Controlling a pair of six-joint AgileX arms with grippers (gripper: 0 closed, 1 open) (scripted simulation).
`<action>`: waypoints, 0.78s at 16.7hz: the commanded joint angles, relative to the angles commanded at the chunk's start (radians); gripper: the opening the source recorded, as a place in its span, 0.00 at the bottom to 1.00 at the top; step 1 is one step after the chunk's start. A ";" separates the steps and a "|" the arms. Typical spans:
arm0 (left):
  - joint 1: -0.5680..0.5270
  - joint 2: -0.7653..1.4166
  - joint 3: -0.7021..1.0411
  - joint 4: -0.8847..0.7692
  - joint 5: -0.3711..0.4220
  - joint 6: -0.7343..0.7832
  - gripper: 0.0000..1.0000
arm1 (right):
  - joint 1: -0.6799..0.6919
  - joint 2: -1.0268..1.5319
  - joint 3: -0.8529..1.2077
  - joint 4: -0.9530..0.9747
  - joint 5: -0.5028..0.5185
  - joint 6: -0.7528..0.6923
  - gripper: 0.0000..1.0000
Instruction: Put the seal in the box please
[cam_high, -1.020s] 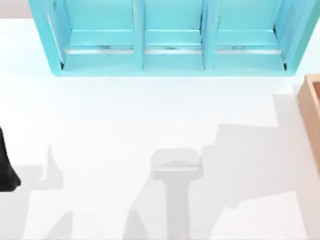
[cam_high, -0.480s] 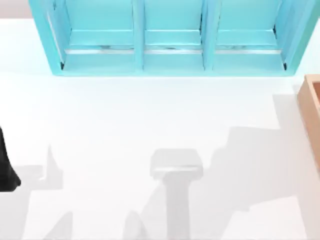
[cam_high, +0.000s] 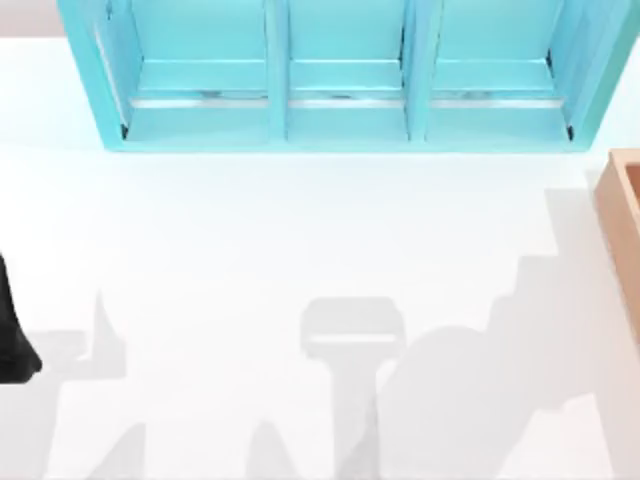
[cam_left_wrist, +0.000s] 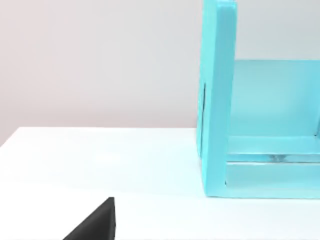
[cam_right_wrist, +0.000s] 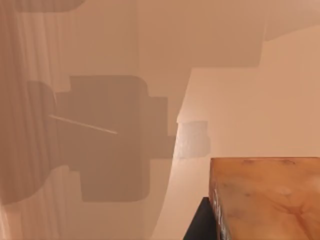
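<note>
— Seal's whereabouts?
— Close up in the right wrist view, it seems. Box (cam_high: 622, 225) at the bench's (cam_high: 300, 250) right edge, just past the turquoise shelf unit (cam_high: 340, 80).
— Nearer arm for the drop?
— Right, judging by its wrist view: what looks like the seal close up, beside a dark sliver, probably the right pincer (cam_right_wrist: 200, 227). Spread or pinching: cannot tell.
— And the left arm (cam_high: 12, 345)?
— Parked at the bench's left edge, well apart from the box. Left pincer (cam_left_wrist: 97, 225): state likewise impossible to tell.

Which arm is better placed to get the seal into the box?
Right, probably. The box sits at the right edge of the table, and the right wrist view shows what looks like the seal close up. The left arm is parked at the far left edge.
</note>
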 joint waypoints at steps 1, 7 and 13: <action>0.000 0.000 0.000 0.000 0.000 0.000 1.00 | 0.000 0.000 0.000 0.000 0.000 0.000 0.00; 0.000 0.000 0.000 0.000 0.000 0.000 1.00 | 0.000 0.000 0.000 0.000 0.000 0.000 0.30; 0.000 0.000 0.000 0.000 0.000 0.000 1.00 | 0.000 0.000 0.000 0.000 0.000 0.000 0.75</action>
